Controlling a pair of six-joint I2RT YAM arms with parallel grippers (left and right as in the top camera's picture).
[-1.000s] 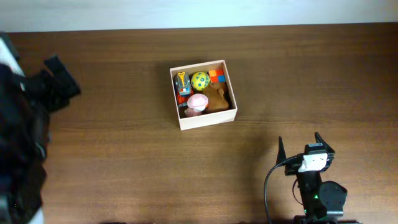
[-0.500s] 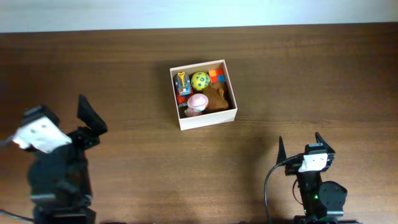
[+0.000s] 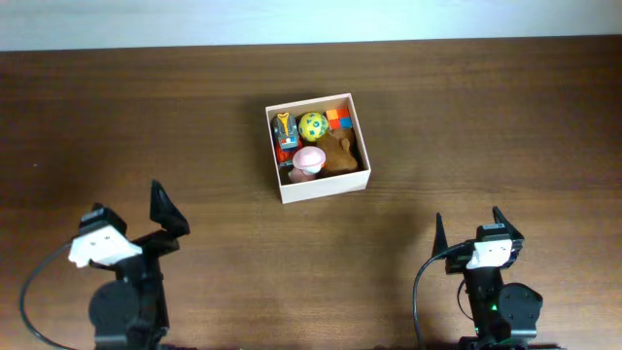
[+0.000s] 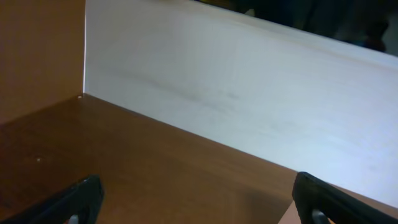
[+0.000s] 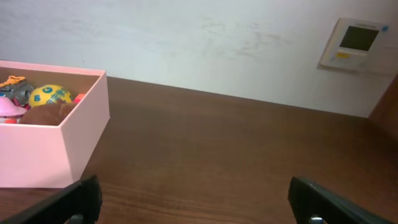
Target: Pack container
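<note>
The container (image 3: 327, 185), a white-walled square box, stands at the table's middle back. Inside lie a yellow ball (image 3: 312, 125), a pink toy (image 3: 309, 160), a brown toy (image 3: 341, 154), orange and red blocks (image 3: 337, 119) and a small orange-and-blue toy (image 3: 284, 133). My left gripper (image 3: 131, 214) is at the front left, open and empty, far from the box. My right gripper (image 3: 468, 226) is at the front right, open with nothing in it. The right wrist view has the container (image 5: 43, 152) at its left, with the ball (image 5: 52, 95) showing over the rim. The left wrist view shows only bare table and wall between the open left gripper (image 4: 196, 208).
Brown wooden table (image 3: 466, 117) with a white wall (image 4: 249, 93) along its far edge. A small wall panel (image 5: 354, 42) hangs at the upper right of the right wrist view. Black cables (image 3: 420, 292) trail beside both arm bases.
The left arm has swung in from the far left edge and drawn back to the front left of the table, gripper still open. The right arm and the container have not moved.
</note>
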